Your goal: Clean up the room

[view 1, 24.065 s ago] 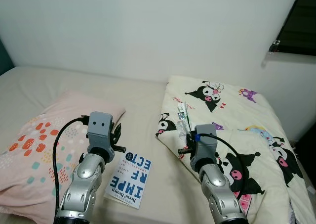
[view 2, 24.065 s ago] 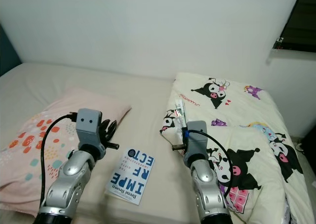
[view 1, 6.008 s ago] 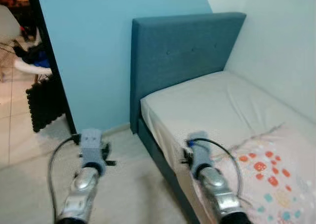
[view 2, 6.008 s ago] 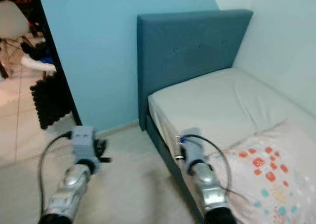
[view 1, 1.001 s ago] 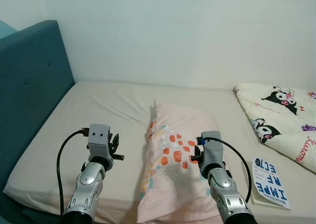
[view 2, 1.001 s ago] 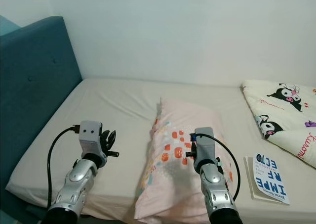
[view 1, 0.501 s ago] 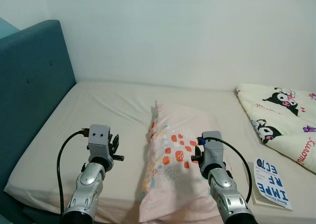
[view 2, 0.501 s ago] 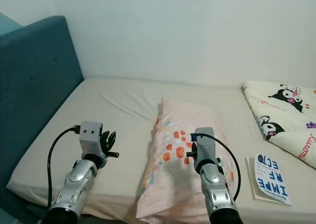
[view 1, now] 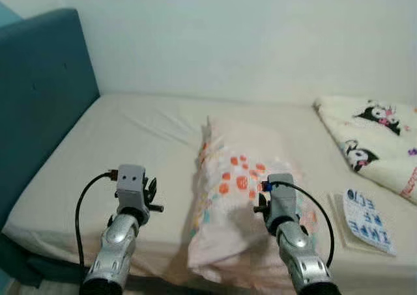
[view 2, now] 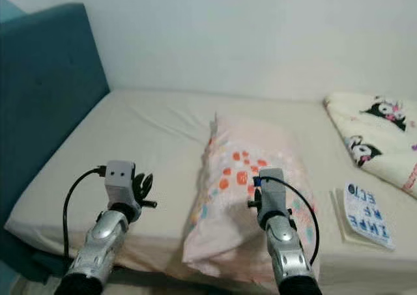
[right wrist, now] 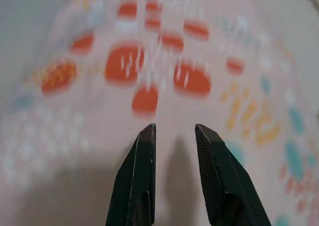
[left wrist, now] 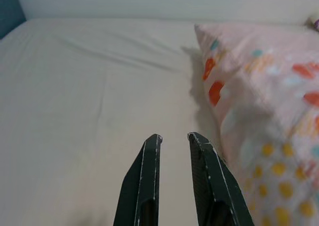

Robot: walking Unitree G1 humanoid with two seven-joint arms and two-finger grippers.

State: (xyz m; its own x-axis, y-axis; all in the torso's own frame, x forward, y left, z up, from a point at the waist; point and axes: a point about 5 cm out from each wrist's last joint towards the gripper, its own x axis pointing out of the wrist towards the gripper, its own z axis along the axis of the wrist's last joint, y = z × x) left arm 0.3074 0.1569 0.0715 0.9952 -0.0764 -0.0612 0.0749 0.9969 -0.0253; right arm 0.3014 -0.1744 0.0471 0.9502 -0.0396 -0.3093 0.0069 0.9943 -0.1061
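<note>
A pink pillow with orange, teal and yellow spots lies across the middle of the beige bed. My right gripper hovers just above its spotted cover, fingers a little apart with nothing between them. My left gripper is open over bare sheet, with the pillow's edge beside it. A white and blue book lies flat near the bed's front right edge. A cream cartoon-print blanket is heaped at the far right.
A teal padded headboard stands on the left end of the bed. A white wall runs along the far side. The bed's front edge is just below my arms.
The whole picture has shifted slightly and blurred, so the camera has moved. Both arms have moved with it and the pillow, book and blanket lie where they were.
</note>
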